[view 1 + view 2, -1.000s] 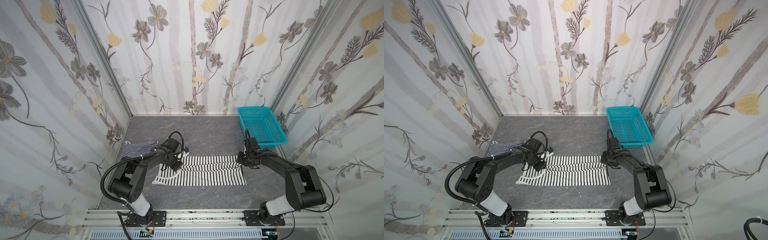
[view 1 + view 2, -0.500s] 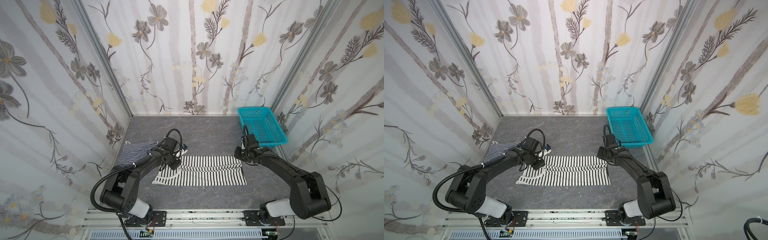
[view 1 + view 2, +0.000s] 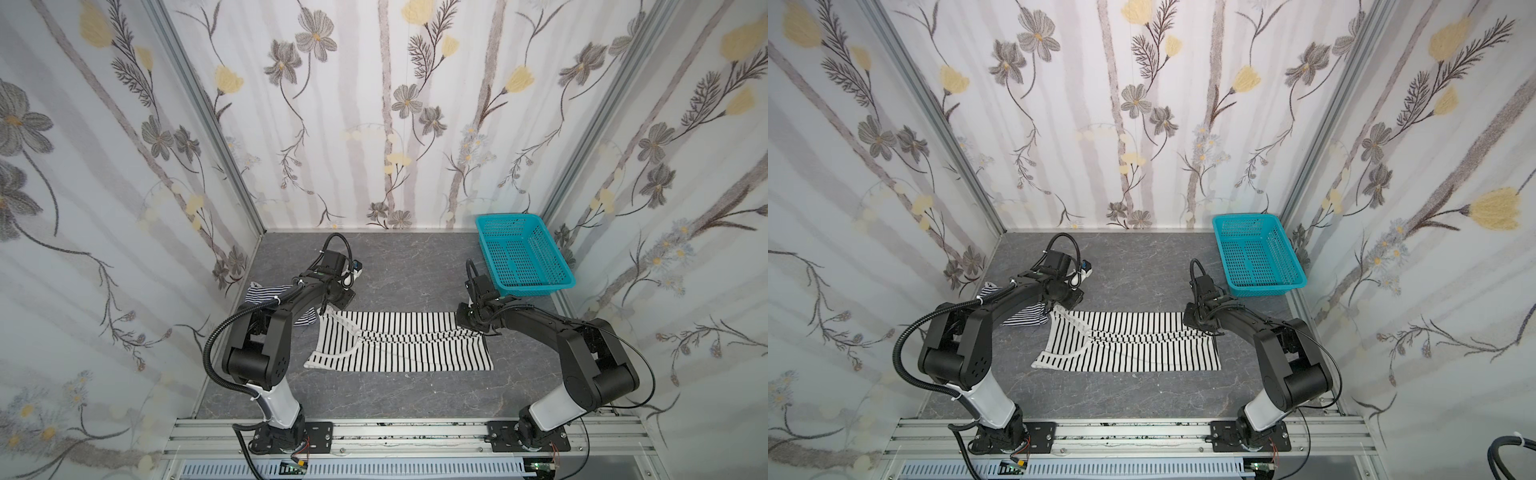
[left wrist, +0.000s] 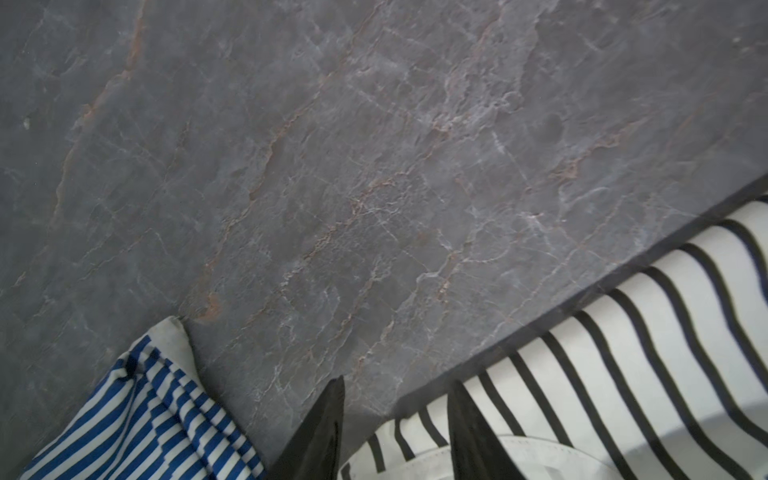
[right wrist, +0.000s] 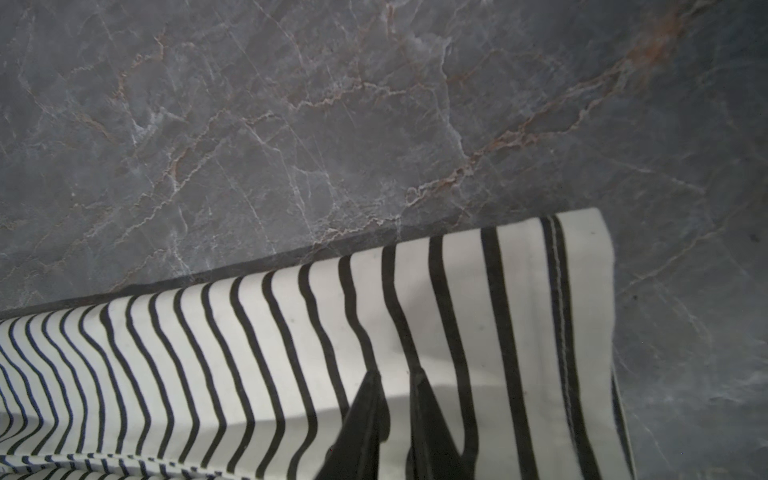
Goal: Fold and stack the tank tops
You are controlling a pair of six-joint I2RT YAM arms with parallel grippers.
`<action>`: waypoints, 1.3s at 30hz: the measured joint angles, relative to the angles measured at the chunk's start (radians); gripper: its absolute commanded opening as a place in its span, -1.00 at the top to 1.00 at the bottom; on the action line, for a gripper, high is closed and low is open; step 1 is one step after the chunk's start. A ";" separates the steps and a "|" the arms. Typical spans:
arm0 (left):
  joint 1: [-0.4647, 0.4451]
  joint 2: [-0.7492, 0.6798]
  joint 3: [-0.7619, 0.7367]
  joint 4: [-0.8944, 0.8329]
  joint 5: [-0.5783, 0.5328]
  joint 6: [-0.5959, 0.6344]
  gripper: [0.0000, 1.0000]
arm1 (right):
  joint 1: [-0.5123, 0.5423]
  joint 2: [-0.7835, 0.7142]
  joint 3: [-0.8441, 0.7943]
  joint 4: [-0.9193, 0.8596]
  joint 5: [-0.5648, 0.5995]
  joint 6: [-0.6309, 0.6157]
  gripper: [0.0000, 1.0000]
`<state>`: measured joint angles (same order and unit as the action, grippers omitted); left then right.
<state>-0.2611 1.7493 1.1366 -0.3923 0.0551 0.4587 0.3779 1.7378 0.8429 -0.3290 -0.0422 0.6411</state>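
Both tools at the far edge of the black-and-white tank top (image 3: 399, 351)

In both top views it lies spread mid-bench (image 3: 407, 266), the left tool (image 3: 326, 307) at its far left corner and the right tool (image 3: 1187, 320) at its far right corner; the navy-striped tank top (image 3: 1021, 318) lies bunched just beside it, the teal basket (image 3: 536, 289) at the far right. Left wrist view: the left tool (image 4: 398, 380) stands wide, white trim lying loose between its fingers. Right wrist view: the right tool (image 5: 397, 376) is narrow, over the striped cloth just short of the far edge.
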 measured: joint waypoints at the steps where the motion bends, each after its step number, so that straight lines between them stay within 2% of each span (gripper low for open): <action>1: 0.006 0.008 0.000 0.003 -0.015 -0.005 0.15 | 0.000 -0.002 -0.009 0.004 0.000 0.005 0.66; 6: 0.016 -0.012 -0.054 0.013 -0.051 -0.010 0.15 | 0.003 -0.016 -0.048 0.023 0.000 0.006 0.66; 14: 0.050 -0.140 -0.182 0.014 -0.075 -0.006 0.15 | 0.003 -0.015 -0.071 0.037 0.000 0.009 0.67; 26: 0.098 -0.129 -0.227 0.032 -0.093 0.035 0.17 | 0.002 -0.015 -0.077 0.056 0.002 0.009 0.68; 39: 0.099 -0.224 -0.349 0.044 -0.118 0.039 0.16 | 0.002 -0.015 -0.077 0.056 0.004 0.009 0.68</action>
<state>-0.1619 1.5253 0.7879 -0.3485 -0.0631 0.4973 0.3801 1.7229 0.7654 -0.2733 -0.0383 0.6498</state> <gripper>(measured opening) 0.416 0.160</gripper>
